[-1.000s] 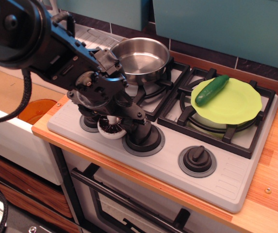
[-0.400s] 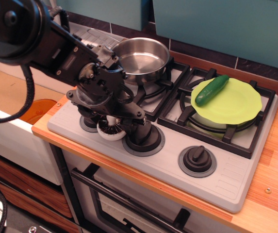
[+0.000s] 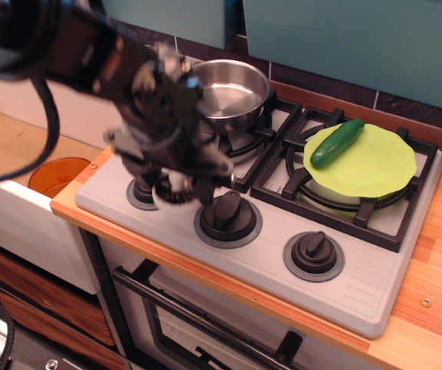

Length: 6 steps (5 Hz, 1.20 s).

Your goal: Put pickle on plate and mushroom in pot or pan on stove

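Observation:
The dark green pickle (image 3: 336, 143) lies on the lime-green plate (image 3: 379, 166), which rests on the right burner of the grey stove (image 3: 359, 289). The shiny steel pot (image 3: 227, 94) stands empty on the left burner. My gripper (image 3: 176, 185) is blurred by motion, just above the stove's front left part, between the left and middle knobs. It is shut on the white mushroom (image 3: 172, 194), whose dark gills show between the fingers. The mushroom is lifted a little off the stove top, below and in front of the pot.
Three black knobs line the stove front: the left (image 3: 143, 193) partly hidden by the gripper, the middle (image 3: 227, 213), the right (image 3: 314, 252). An orange bowl (image 3: 57, 174) sits lower left in the sink area. A wooden counter (image 3: 436, 254) lies to the right.
The gripper closed on the mushroom that lay on the stove front and has lifted it slightly; the arm has risen and moved back towards the pot. Pickle, plate and pot have not moved.

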Motion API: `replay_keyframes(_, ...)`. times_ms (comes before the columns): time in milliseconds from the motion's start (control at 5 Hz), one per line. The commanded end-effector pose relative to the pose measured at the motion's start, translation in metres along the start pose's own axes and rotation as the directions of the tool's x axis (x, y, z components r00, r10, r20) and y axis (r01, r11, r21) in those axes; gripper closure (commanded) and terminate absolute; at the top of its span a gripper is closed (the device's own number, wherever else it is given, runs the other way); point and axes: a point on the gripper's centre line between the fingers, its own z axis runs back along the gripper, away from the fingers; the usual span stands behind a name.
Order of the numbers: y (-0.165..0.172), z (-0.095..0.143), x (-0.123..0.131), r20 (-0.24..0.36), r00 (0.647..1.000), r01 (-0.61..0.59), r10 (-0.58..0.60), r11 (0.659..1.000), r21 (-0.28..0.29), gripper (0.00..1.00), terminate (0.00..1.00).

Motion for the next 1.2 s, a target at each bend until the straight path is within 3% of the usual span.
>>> replay_keyframes(0, -0.002, 0.034, 0.038, -0.022, 1.000, 0.011, -0.011, 1.000, 0.013, 1.00, 0.00)
replay_keyframes(600, 0.002, 0.014, 0.121, -0.043, 0.998, 0.047, -0.045, 0.997, 0.054, 1.00, 0.00)
replay_keyframes(1000, 0.015, -0.008, 0.153, -0.031, 0.997, 0.075, -0.074, 0.997, 0.035, 1.00, 0.00)
